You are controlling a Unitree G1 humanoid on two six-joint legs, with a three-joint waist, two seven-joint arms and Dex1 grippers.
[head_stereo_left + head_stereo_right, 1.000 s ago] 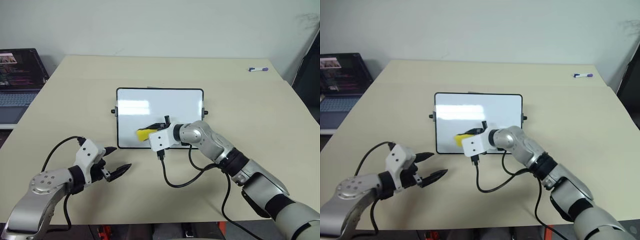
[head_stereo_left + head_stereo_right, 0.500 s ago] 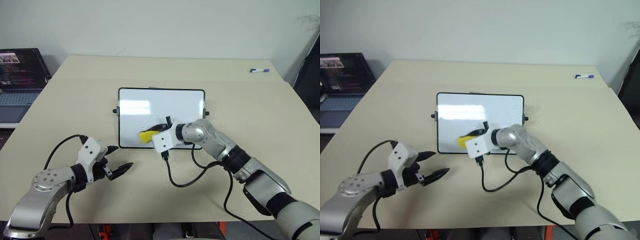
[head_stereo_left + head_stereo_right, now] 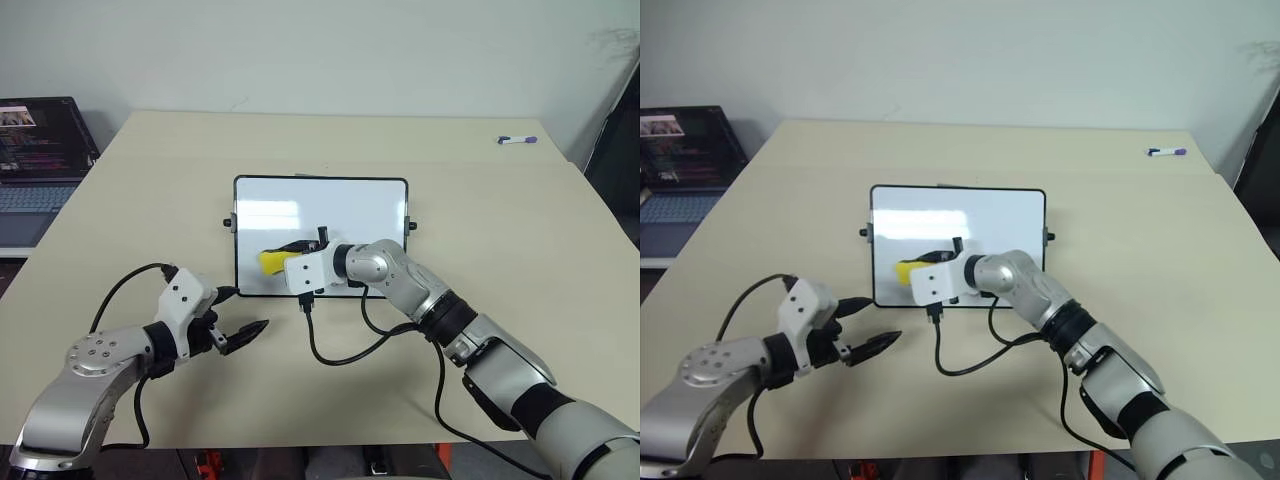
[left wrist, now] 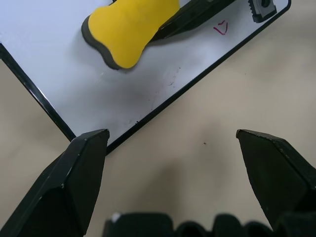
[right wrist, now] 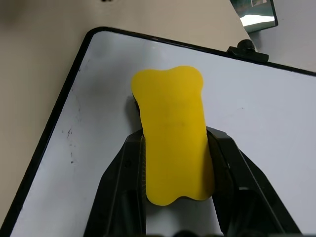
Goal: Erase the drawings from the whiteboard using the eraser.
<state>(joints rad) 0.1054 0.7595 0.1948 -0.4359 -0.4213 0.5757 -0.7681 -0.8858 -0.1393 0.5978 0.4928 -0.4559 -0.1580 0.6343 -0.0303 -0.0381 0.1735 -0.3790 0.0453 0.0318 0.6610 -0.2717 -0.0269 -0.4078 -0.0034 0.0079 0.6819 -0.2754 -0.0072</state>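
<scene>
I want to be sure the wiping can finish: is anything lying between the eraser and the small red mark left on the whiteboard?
Nothing visible does. The right gripper holds the eraser on the whiteboard, and the small red mark lies on bare white surface beside the gripper's finger.

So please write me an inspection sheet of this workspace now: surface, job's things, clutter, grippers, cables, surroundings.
Surface: beige table, flat.
Job's things: whiteboard lies flat near the middle; yellow eraser rests on its near left part; one small red mark remains near the near edge.
Clutter: marker pen at the far right edge.
Grippers: right gripper shut on the eraser; left gripper open, holds nothing, above the table before the whiteboard.
Cables: black cables loop from both wrists.
Surroundings: laptop far left; plain wall behind.
</scene>
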